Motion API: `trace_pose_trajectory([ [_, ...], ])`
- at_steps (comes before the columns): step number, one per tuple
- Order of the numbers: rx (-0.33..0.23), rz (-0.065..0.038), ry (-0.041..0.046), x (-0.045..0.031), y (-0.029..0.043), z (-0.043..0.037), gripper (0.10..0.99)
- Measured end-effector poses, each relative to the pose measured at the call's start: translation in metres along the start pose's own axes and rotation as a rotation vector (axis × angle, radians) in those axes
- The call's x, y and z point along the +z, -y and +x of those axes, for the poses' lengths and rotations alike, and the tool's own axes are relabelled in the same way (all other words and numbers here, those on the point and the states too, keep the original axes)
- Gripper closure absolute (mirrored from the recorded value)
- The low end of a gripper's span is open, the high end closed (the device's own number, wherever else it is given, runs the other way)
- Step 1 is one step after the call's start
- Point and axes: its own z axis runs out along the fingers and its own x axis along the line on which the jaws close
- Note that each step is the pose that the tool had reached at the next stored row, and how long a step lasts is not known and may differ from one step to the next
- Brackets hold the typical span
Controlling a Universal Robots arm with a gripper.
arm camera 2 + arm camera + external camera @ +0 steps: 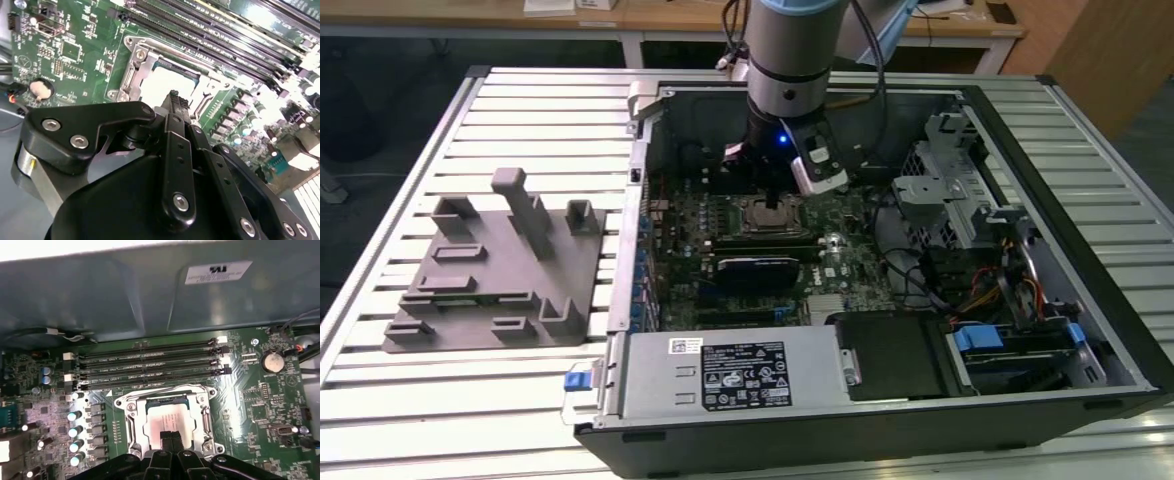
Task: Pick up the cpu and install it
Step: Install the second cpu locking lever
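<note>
We see the arm [787,70] reaching straight down into the open computer case [881,420], which lies on its side on the slatted worktop [480,400]. Its wrist is vertical, and the tool [774,205] hangs just over the processor socket [167,420] in the middle of the green motherboard [260,400]. In both wrist views the tool's fingers [170,440] are pressed together, tips meeting with nothing between them. The cpu [167,425] lies flat inside the socket's metal frame, its pale silver top directly below the fingertips; we cannot tell whether the tips touch it. Four memory slots [150,365] run beside the socket. The grey fixture [487,270] sits on the worktop at the exterior view's left, well apart from the tool.
</note>
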Motion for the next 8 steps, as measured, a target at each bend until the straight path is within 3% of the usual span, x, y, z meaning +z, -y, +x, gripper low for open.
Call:
trace_pose_trajectory([
  [8, 0.0, 0.0, 0.0002, -0.0035, -0.0004, 0.0, 0.98],
])
